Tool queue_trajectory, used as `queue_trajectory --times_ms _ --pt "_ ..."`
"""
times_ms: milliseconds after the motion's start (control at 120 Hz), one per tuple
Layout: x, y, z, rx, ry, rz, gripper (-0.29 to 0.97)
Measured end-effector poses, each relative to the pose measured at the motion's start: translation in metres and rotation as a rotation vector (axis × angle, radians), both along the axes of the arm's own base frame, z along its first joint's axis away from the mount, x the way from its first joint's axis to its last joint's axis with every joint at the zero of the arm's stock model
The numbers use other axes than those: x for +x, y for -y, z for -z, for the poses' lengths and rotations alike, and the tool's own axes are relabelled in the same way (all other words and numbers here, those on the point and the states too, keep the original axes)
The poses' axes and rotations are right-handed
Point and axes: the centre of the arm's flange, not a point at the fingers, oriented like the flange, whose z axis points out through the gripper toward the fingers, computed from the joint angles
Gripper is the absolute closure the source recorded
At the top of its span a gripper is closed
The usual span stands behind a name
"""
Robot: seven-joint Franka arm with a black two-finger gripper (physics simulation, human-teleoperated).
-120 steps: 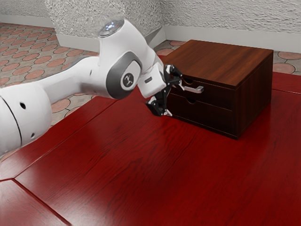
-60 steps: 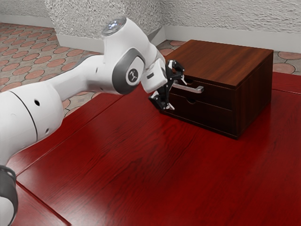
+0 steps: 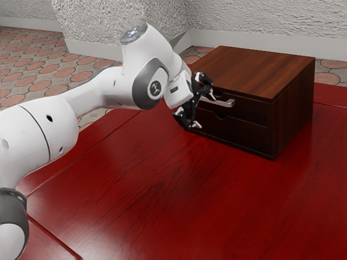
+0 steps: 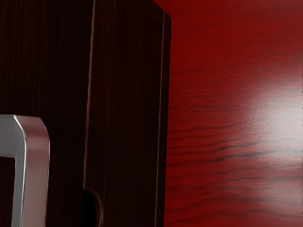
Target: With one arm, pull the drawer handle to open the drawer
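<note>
One step is in hand, I judge: the approach. My tool (image 3: 196, 103) gapes wide at the end of the handle (image 3: 223, 101) on the upper drawer (image 3: 250, 111), which looks shut, in the cabinet (image 3: 255, 70) on the desk (image 3: 162, 189). Next I must straddle the bar, close and pull.

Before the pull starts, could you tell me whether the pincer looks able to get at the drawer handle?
Probably yes: the pincer stands open right at the handle's end on the exterior view's left, with nothing between them. Whether it touches the handle yet, I cannot tell.
</note>
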Motion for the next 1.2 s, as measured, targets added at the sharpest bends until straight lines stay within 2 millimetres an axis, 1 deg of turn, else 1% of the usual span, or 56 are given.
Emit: queue_trajectory --times_ms 100,242,333,458,650,850,1200 --pt "0.001 -0.001 0.003 -0.001 -0.002 0.001 0.00" --pt "0.011 -0.001 -0.004 0.001 0.024 0.004 0.00" --pt "0.015 -0.006 -0.005 0.001 0.034 -0.001 0.00" --pt "0.020 -0.012 0.004 0.001 0.025 -0.006 0.00" --pt "0.024 -0.013 0.013 -0.003 0.011 -0.006 0.00" --pt "0.025 -0.013 0.017 -0.009 0.006 -0.005 0.00" --pt "0.023 -0.015 0.015 -0.029 0.007 -0.014 0.18"
